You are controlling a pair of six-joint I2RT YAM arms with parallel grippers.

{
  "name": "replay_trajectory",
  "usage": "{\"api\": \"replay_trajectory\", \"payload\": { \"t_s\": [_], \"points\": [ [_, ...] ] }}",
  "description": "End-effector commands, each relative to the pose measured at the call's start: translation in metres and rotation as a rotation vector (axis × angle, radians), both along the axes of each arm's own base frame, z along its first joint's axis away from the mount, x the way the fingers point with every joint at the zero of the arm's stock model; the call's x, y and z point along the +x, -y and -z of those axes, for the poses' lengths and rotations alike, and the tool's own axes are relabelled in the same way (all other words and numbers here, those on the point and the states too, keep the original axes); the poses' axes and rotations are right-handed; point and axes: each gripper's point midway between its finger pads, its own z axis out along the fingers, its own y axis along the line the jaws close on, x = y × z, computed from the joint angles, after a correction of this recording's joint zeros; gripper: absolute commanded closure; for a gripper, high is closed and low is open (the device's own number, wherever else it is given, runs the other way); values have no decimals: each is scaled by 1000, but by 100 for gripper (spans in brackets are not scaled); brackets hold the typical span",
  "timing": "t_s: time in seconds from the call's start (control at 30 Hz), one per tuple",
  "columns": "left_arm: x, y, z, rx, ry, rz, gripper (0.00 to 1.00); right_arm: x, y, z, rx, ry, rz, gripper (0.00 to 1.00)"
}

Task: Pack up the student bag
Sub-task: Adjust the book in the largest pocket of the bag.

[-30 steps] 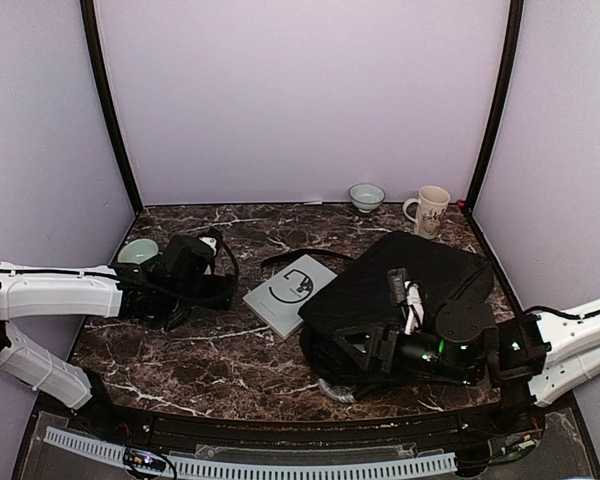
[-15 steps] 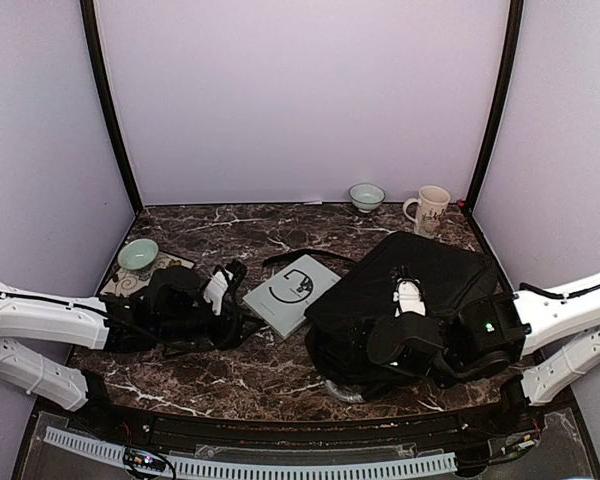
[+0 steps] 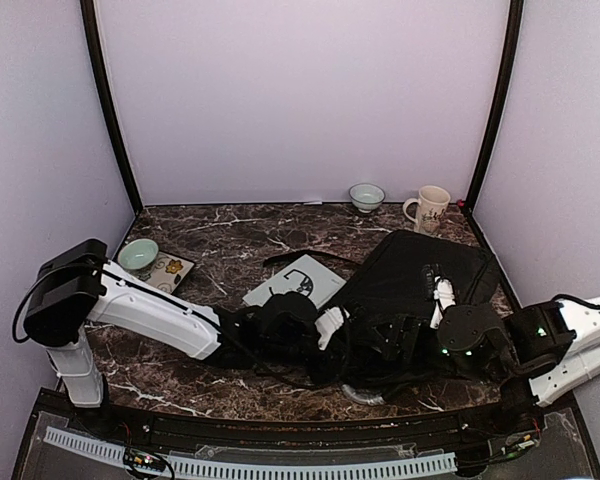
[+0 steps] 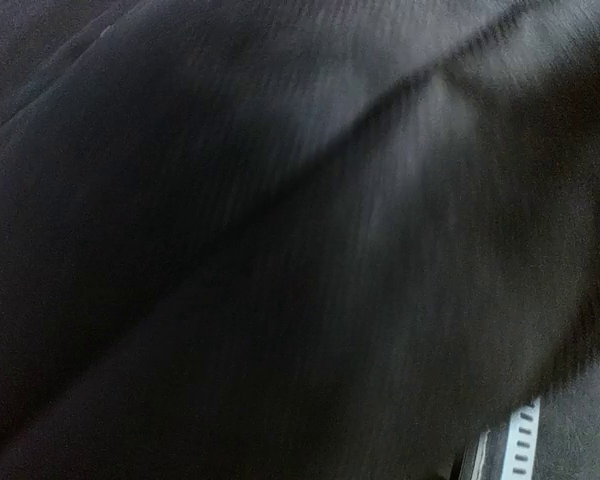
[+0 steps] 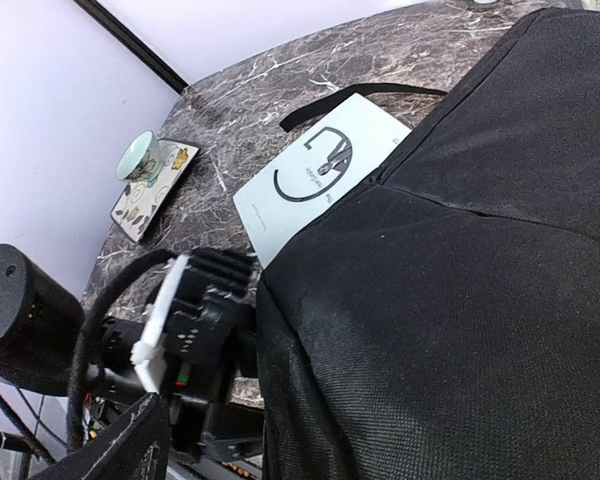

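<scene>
The black student bag (image 3: 420, 270) lies flat on the right half of the marble table and also shows in the right wrist view (image 5: 480, 250). A pale booklet (image 3: 300, 283) lies against its left edge, partly under it (image 5: 320, 175). My left gripper (image 3: 342, 335) is pressed against the bag's front left corner; its wrist view shows mostly black fabric (image 4: 280, 250), so its fingers are hidden. My right gripper (image 3: 398, 347) sits at the bag's front edge, its fingers hidden by the bag. The left arm's wrist (image 5: 195, 310) shows next to the bag.
A green bowl (image 3: 138, 254) stands by a patterned card (image 3: 170, 270) at the far left. A small bowl (image 3: 366, 196) and a mug (image 3: 429, 209) stand at the back wall. A black strap (image 3: 290, 258) lies behind the booklet. A grey object (image 3: 365, 395) sticks out under the bag's front.
My left arm has swung from the left side of the table across to the bag's front left corner. My right arm has shifted along the bag's front edge.
</scene>
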Motion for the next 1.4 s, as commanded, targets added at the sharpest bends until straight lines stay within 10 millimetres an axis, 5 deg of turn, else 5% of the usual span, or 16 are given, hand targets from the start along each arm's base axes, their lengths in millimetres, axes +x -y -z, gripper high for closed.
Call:
{"api": "replay_trajectory", "payload": {
  "t_s": [0.0, 0.13, 0.3, 0.53, 0.63, 0.77, 0.83, 0.97, 1.1, 1.27, 1.37],
  "points": [
    [21, 39, -29, -66, 41, -40, 58, -3, -2, -10, 90, 20, -35, 16],
    [48, 50, -52, -73, 81, -135, 58, -6, 0, 5, 90, -3, -44, 15],
    [91, 56, -68, -110, 19, -207, 62, -28, -28, 16, 78, -20, -224, 15],
    [110, 72, -100, -161, 21, -160, 62, -46, -51, 21, 95, -4, -359, 14],
    [120, 79, -103, -143, 29, -168, 62, -57, -63, 15, 107, 9, -442, 15],
    [121, 80, -83, -122, -21, -141, 62, -85, -80, -16, 181, 62, -590, 16],
    [114, 75, -68, -90, -40, -125, 62, -81, -78, -23, 155, 80, -554, 16],
    [100, 39, -36, 26, -51, -150, 52, -50, -59, -22, 69, 87, -348, 16],
    [87, -17, -18, 158, -22, -221, 35, -41, -67, -33, 84, 139, -310, 15],
    [68, -85, -35, 222, 3, -292, 22, -18, -90, -35, 65, 162, -235, 16],
    [77, -137, -44, 298, 75, -431, 15, -3, -111, -29, 74, 143, -233, 16]
  ]
}}
